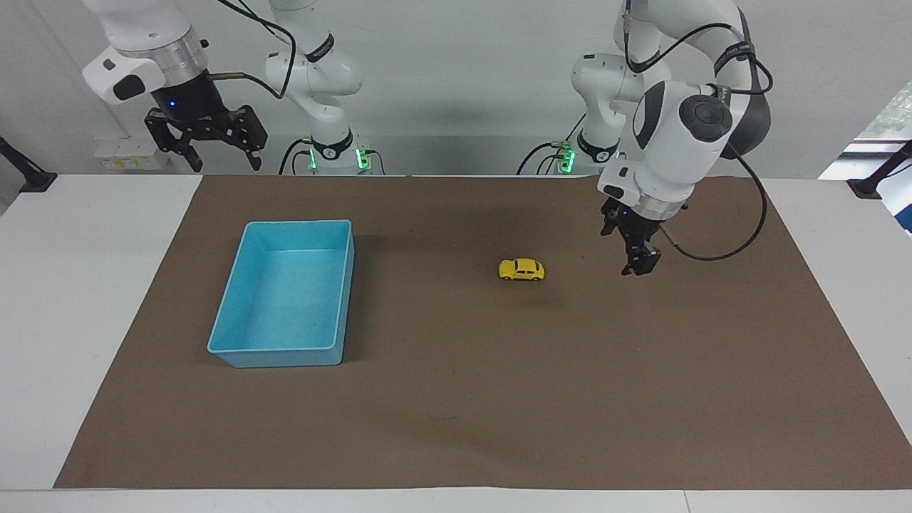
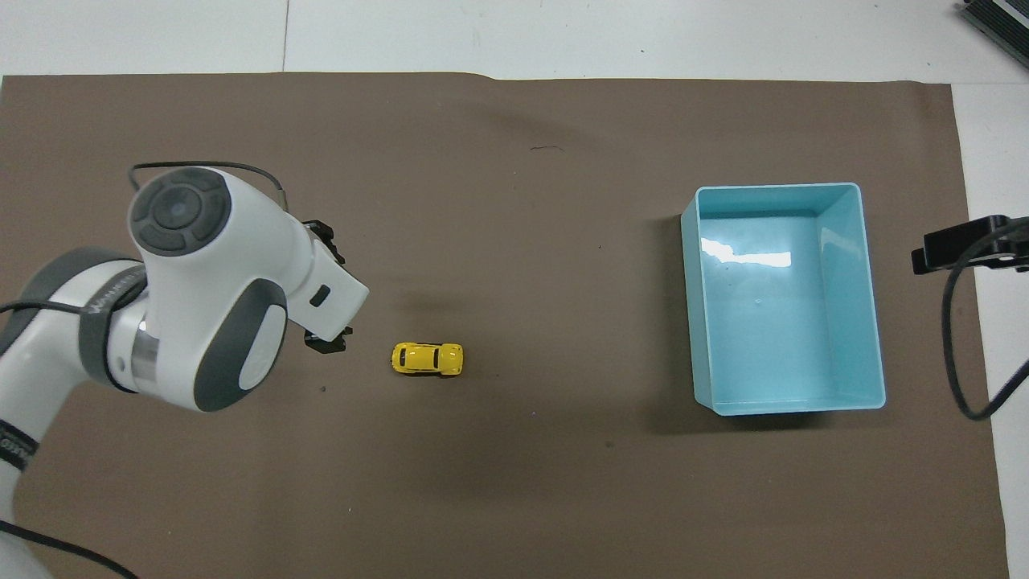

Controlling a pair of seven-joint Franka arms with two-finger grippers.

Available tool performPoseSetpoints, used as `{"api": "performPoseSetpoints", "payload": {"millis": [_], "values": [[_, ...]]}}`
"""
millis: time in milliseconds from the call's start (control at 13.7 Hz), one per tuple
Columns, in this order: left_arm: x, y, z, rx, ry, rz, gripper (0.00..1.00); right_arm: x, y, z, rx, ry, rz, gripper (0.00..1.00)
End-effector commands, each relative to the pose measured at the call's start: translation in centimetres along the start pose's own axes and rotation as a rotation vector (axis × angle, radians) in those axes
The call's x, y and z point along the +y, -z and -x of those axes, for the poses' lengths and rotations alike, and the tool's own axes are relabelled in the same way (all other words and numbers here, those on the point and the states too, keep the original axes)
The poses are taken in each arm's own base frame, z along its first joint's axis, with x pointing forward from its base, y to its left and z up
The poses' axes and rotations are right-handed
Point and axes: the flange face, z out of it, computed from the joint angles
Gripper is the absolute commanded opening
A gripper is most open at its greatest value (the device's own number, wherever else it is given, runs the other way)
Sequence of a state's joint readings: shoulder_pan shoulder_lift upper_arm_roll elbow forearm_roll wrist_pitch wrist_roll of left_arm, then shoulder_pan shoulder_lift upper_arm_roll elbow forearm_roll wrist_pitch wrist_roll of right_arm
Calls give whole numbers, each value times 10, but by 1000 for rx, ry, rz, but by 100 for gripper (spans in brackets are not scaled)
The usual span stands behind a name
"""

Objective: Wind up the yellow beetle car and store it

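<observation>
While the car (image 1: 521, 269) sits alone on the brown mat (image 1: 456, 413), near the middle of the table, nothing lies between it and the left gripper (image 1: 636, 267), which hangs over the mat beside it toward the left arm's end. A blue bin (image 1: 235, 349) stands well apart toward the right arm's end. Both grippers are spread and hold nothing; the right gripper (image 1: 206, 153) waits raised above the right arm's end of the table.
</observation>
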State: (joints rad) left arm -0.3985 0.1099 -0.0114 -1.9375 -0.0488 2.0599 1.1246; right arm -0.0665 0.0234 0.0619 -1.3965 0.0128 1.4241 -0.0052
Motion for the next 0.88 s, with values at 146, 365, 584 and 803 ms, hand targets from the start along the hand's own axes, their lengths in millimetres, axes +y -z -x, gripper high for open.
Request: {"api": "performPoseSetpoints", "payload": {"millis": [146,365,584,803], "values": [[37,-42,-41,22,-86,-25,100,4,3,1,8,-19,-12,100],[49,-72,-57,13,-114,-12,100,3,2,0,7,-20,-13,100],[59,-91,-51,-5,-113,16,100,3,3,1,7,-19,-13,100],[79,-106,-61,11,-118,-15,100,3,3,1,8,-19,-13,100]]}}
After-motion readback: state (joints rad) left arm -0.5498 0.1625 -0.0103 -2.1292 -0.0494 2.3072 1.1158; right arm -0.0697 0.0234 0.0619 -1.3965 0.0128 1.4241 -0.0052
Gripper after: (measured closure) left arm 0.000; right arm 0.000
